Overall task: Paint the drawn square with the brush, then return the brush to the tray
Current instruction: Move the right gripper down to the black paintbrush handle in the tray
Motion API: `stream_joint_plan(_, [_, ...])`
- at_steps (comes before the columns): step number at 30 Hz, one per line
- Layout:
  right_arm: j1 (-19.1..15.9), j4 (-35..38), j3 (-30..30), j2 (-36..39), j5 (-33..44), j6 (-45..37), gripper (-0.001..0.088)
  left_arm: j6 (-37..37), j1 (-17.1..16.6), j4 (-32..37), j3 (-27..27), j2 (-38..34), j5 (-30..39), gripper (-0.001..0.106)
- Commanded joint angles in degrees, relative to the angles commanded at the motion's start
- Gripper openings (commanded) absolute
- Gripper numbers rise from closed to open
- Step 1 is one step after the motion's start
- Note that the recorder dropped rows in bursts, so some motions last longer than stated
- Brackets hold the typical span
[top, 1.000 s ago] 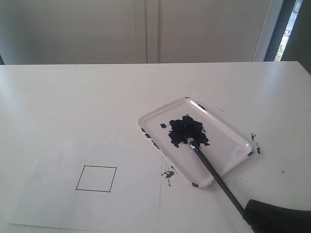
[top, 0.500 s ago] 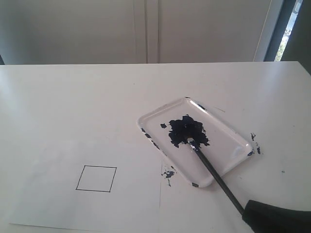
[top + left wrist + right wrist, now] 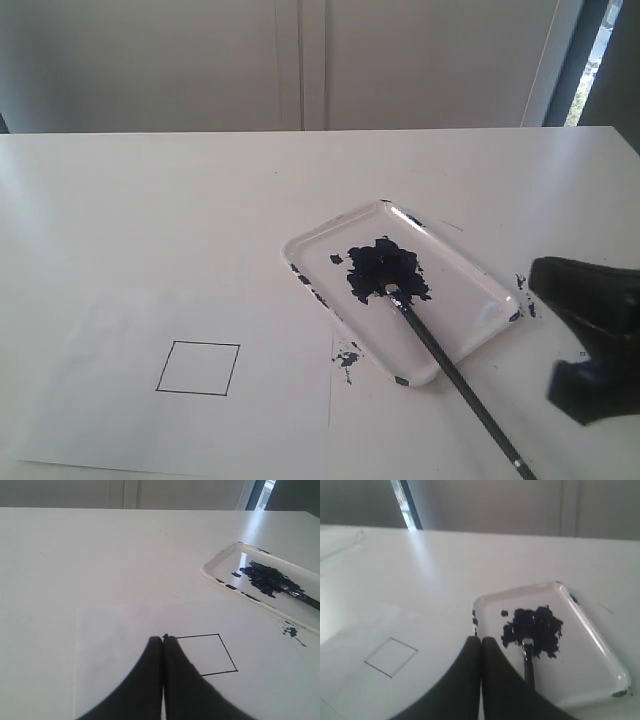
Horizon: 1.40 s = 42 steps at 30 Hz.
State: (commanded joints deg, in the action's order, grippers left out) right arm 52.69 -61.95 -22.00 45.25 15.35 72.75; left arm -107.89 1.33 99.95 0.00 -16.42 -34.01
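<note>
Currently the long thin black-handled paintbrush (image 3: 450, 375) lies with its dark tip in the blue-black paint blotch of the white shallow rectangular plastic tray (image 3: 470, 278), right of the middle of the white desk (image 3: 150, 200). Its handle crosses the rim toward the near right corner. The small black-line square outline (image 3: 198, 368), unpainted, sits on a white paper sheet (image 3: 110, 400) by the near left corner. The left arm's fingers (image 3: 145, 680) and the right arm's fingers (image 3: 465, 680) are each pressed together, gripping nothing.

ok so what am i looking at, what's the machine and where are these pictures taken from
A robot with two arms, each ending in a gripper. One picture is from a camera off the arms; the other two are from wrist cameras, where the left gripper and right gripper show as dark shut fingers holding nothing. On the table lie paper with the drawn square and the tray of dark paint, the brush resting its tip there.
</note>
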Motion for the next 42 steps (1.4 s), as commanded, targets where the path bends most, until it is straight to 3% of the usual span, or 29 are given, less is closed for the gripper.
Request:
stream_joint_plan(8, [0.0, 0.0, -7.0, 21.0, 7.3, -1.1, 0.0000, 0.0, 0.0, 0.0, 0.0, 0.0, 0.0, 0.000])
stream_joint_plan(17, [0.0, -0.8, -13.6, 28.9, 10.7, -1.1, 0.0030, 0.0, 0.0, 0.0, 0.0, 0.0, 0.0, 0.000])
stream_joint_plan(20, [0.0, -1.0, -14.5, 30.3, 10.2, -1.1, 0.0165, 0.0, 0.0, 0.0, 0.0, 0.0, 0.0, 0.000])
stream_joint_plan(25, [-0.1, -1.3, -15.5, 33.4, 10.0, -3.3, 0.0537, 0.0, 0.0, 0.0, 0.0, 0.0, 0.0, 0.000])
stream_joint_plan(27, [-0.1, -1.3, -15.9, 35.0, 10.0, -5.2, 0.0633, 0.0, 0.0, 0.0, 0.0, 0.0, 0.0, 0.000])
stream_joint_plan(36, [-0.2, -1.6, -16.8, 41.7, 11.6, -6.7, 0.0533, 0.0, 0.0, 0.0, 0.0, 0.0, 0.0, 0.000])
stream_joint_plan(39, [-0.2, 2.6, -16.8, 42.3, 11.8, -7.9, 0.0528, 0.0, 0.0, 0.0, 0.0, 0.0, 0.0, 0.000])
stream_joint_plan(42, [-0.2, 10.2, -16.8, 42.3, 12.9, -14.3, 0.0528, 0.0, 0.0, 0.0, 0.0, 0.0, 0.0, 0.000])
